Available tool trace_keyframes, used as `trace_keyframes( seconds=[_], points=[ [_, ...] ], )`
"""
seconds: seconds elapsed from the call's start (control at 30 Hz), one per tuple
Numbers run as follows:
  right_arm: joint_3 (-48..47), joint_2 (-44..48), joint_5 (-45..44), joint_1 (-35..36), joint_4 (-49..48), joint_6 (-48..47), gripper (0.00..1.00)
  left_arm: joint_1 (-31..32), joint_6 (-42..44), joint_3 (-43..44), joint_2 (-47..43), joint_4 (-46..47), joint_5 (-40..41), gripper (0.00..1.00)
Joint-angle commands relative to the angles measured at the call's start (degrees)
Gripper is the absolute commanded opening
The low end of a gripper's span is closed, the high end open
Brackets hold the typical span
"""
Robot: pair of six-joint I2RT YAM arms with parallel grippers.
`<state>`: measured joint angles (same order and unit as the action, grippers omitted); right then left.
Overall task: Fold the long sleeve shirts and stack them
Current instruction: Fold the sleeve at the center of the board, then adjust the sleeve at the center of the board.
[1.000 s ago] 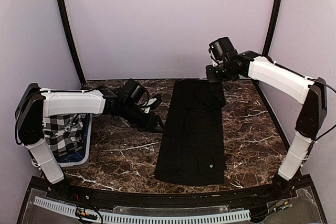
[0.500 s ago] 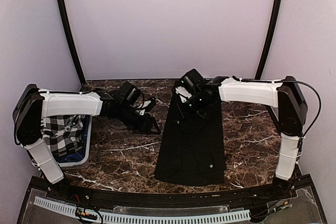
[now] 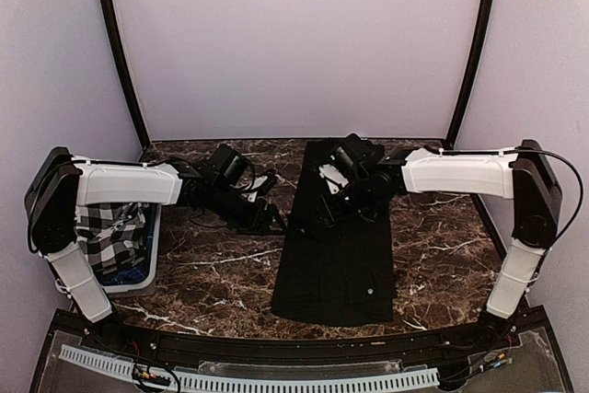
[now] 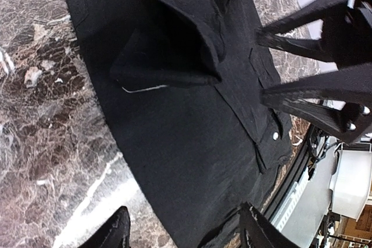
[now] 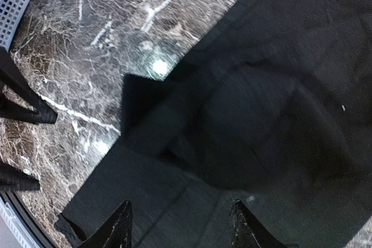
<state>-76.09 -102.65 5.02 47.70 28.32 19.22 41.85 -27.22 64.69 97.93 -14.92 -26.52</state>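
One black long sleeve shirt [image 3: 336,264] lies as a long strip down the middle of the marble table [image 3: 221,273]. A pale button [image 4: 275,136] shows near its hem. A loose flap of cloth [image 5: 232,137] lies folded over its upper part. My right gripper [image 3: 324,209] hovers open just above that flap, its fingertips [image 5: 122,225] apart with nothing between them. My left gripper [image 3: 274,218] is open at the shirt's left edge, one fingertip [image 4: 119,230] over marble and the other over the cloth, holding nothing.
A white slatted basket [image 3: 152,255] stands at the table's left edge with a black-and-white checked cloth [image 3: 110,232] inside. Both grippers are close together at the shirt's upper left. Pale walls close the back and sides.
The right arm swung from the far right corner down and left over the shirt's upper part, then its jaws opened and let go of the cloth. The left gripper opened slightly and barely moved.
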Motion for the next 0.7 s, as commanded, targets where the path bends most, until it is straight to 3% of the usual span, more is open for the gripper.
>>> trace_keyframes(
  seconds=[0.0, 0.17, 0.37, 0.67],
  points=[
    [5.3, 5.6, -4.6, 0.1, -4.1, 4.0, 0.54, -0.3, 1.7, 3.0, 2.9, 1.7, 2.9, 0.62],
    [11.4, 9.6, -7.6, -0.1, -7.8, 6.8, 0.53, -0.3, 7.5, 7.7, 6.4, 2.7, 9.2, 0.61],
    [16.8, 13.6, -8.3, -0.7, -11.4, 8.3, 0.54, -0.4, 15.0, 10.2, 7.5, 7.7, 11.8, 0.71],
    [20.6, 17.5, -9.6, -1.6, -12.5, 8.3, 0.53, -0.4, 25.7, 14.3, 11.5, 5.4, 3.7, 0.74]
  ],
)
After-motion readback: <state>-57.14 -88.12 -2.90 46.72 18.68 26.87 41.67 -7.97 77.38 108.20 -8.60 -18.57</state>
